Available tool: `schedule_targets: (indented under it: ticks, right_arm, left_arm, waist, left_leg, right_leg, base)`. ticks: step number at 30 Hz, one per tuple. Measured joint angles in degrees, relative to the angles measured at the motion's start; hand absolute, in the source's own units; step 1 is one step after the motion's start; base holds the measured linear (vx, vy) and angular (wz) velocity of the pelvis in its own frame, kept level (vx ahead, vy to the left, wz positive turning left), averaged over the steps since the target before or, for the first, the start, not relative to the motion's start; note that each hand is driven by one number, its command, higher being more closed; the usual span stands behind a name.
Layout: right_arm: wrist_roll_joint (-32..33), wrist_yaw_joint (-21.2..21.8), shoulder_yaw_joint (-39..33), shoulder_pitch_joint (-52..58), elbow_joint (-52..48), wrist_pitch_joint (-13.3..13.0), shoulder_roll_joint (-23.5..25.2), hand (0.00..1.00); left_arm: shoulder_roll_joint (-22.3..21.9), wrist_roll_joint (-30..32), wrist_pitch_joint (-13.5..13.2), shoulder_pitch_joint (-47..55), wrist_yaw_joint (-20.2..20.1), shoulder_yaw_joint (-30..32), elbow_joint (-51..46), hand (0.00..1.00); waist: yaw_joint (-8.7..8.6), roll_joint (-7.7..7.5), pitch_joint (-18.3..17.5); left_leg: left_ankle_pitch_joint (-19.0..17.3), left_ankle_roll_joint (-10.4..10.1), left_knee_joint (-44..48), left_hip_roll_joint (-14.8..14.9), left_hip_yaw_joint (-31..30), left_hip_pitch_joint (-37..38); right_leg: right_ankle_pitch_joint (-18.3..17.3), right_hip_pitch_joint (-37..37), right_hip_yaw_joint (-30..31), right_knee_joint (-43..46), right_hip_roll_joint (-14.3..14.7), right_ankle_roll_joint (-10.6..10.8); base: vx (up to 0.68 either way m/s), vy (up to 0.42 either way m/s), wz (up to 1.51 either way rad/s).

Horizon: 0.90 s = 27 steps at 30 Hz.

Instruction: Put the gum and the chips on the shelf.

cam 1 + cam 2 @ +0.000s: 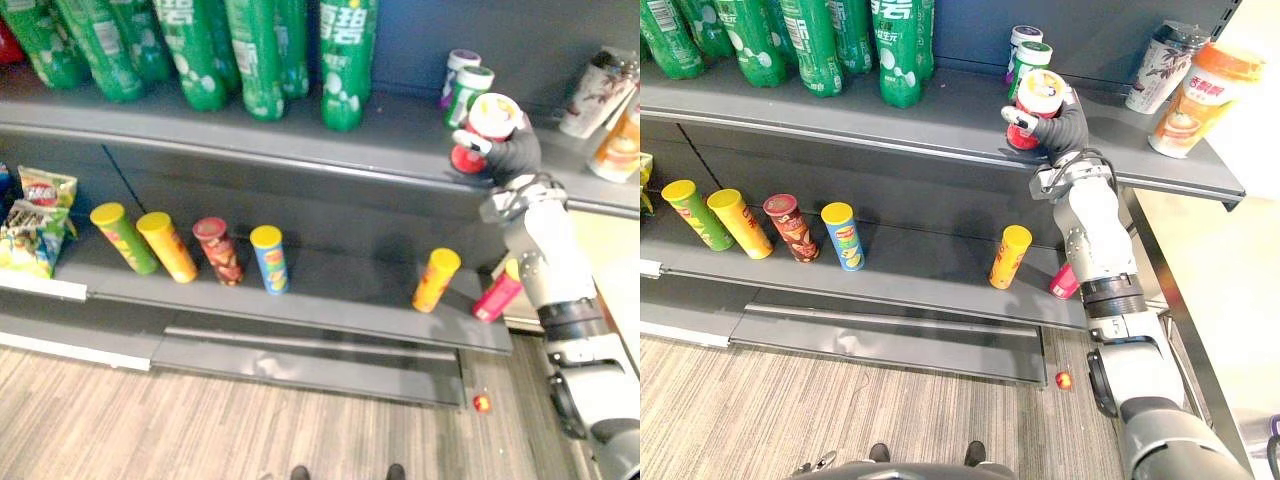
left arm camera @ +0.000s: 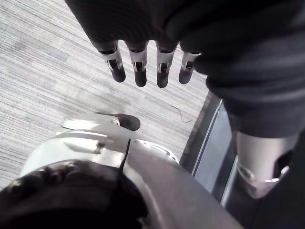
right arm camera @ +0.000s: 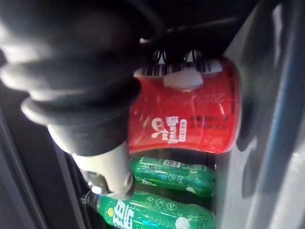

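The robot's right hand (image 1: 1064,126) has its fingers and thumb curled round a red gum tub (image 1: 1040,100) with a white lid. It holds the tub at the front edge of the top shelf (image 1: 890,125). The tub leans a little, and I cannot tell if its bottom touches the shelf yet. Just behind it stand a green tub (image 1: 1031,62) and a purple tub (image 1: 1020,38). Green bottles (image 1: 897,50) stand further to the left on the same shelf. So the step in hand looks like putting the gum on the shelf, and it is nearly done. Next, I think the hand needs to set the tub down flat, a bit further back from the edge, so it does not tip off. It should not bump the two tubs behind it. Then the fingers can let go and the hand can pull straight back. The chip cans (image 1: 1010,256) that show stand or lean in a row on the lower shelf (image 1: 920,290). I cannot tell which one the task means, so the chips part may be done or may come after. The left hand (image 2: 140,67) hangs down over the floor (image 2: 47,62) with its fingers straight and loose, holding nothing.
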Motion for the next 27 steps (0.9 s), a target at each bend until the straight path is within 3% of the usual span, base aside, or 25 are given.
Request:
schedule_targets:
  ticks: [7,8,27]
  right_arm:
    - [-2.1,-0.4,-1.8,0.0,0.0,-0.5,0.2,1.00]
    - [-2.1,-0.5,-2.7,-0.1,0.5,-0.5,0.6,0.00]
    - [-5.7,-2.4,-7.0,-1.0,1.2,-0.7,4.6,0.00]
  left_arm:
    - [0.1,0.0,0.0,-0.1,0.0,0.0,-0.5,0.00]
    - [0.2,0.0,0.0,-0.2,0.0,0.0,-0.5,0.00]
    - [0.5,0.0,0.0,-1.3,0.1,0.1,-0.5,0.00]
  waist:
    - [0.12,-0.33,0.8]
    - [0.16,-0.53,1.0]
    - [0.69,-0.87,2.1]
  left_leg:
    - [-0.3,0.1,0.0,-0.3,0.0,0.0]
    - [-0.3,0.1,0.0,-0.3,0.1,0.0]
    - [-1.2,0.3,0.0,-0.6,1.7,1.2]
  right_leg:
    - [0.0,0.2,0.0,-0.1,-0.2,0.0]
    - [0.0,0.2,0.0,-0.1,-0.3,0.0]
    - [0.1,0.7,1.4,-0.3,-0.4,-0.1]
  base:
    - [0.00,0.000,0.00]
    - [0.00,0.000,0.00]
    - [0.00,0.003,-0.03]
